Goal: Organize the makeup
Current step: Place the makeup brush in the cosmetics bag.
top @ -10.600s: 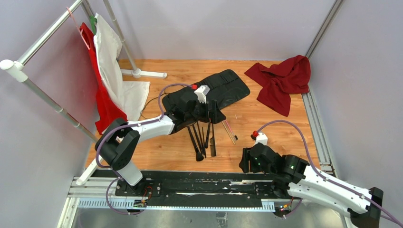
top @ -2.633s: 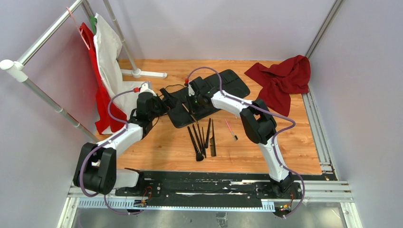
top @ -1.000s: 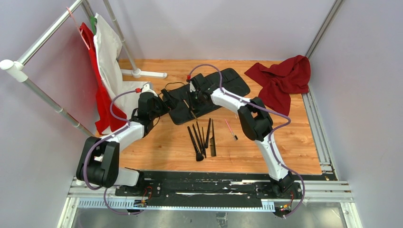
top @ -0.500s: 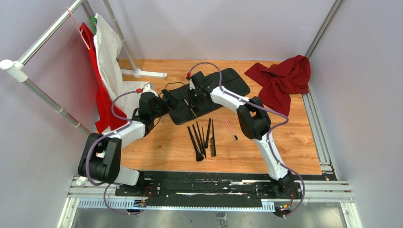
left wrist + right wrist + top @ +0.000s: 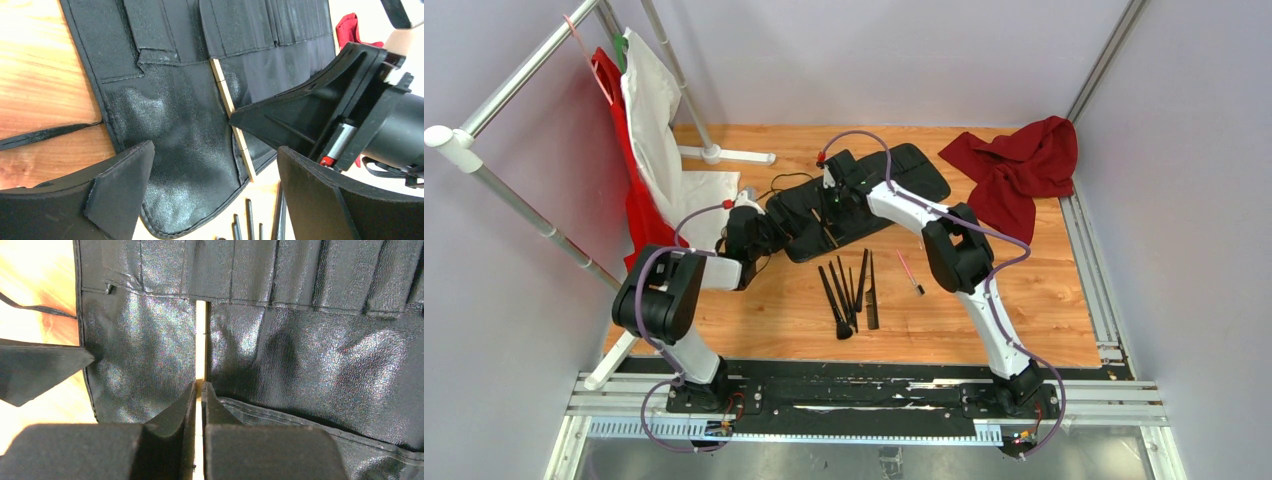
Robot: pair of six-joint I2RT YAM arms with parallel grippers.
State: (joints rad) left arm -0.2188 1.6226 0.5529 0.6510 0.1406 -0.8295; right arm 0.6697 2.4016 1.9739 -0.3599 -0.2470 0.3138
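At the far centre of the desk, the black roll-up case lies unrolled with its slot row facing up, and this is where I am working. The right jaws are clenched on the tan-handled brush, with a length of handle standing free ahead of the grip and aimed straight at a slot. The right wrist view shows the far end of that handle meeting the hem of the slot row, so I judge the insertion to be under way but not complete. Holding the handle in line with the slot lets it slide in rather than buckle the fabric. The left jaws are released and hold nothing. They stand wide apart over the left end of the case, one finger toward the fabric's edge and the other close to the brush. I judge this posture is meant to steady the case against the push from the right arm, but I cannot tell whether the fingers touch the fabric. The other makeup, a cluster of black-handled brushes and a pink-handled brush, lies loose on the desk just near of the case. Most of the task is not yet done. The next move calls for a short, straight push along the handle; a skewed push could ruck the pocket or drag the case.
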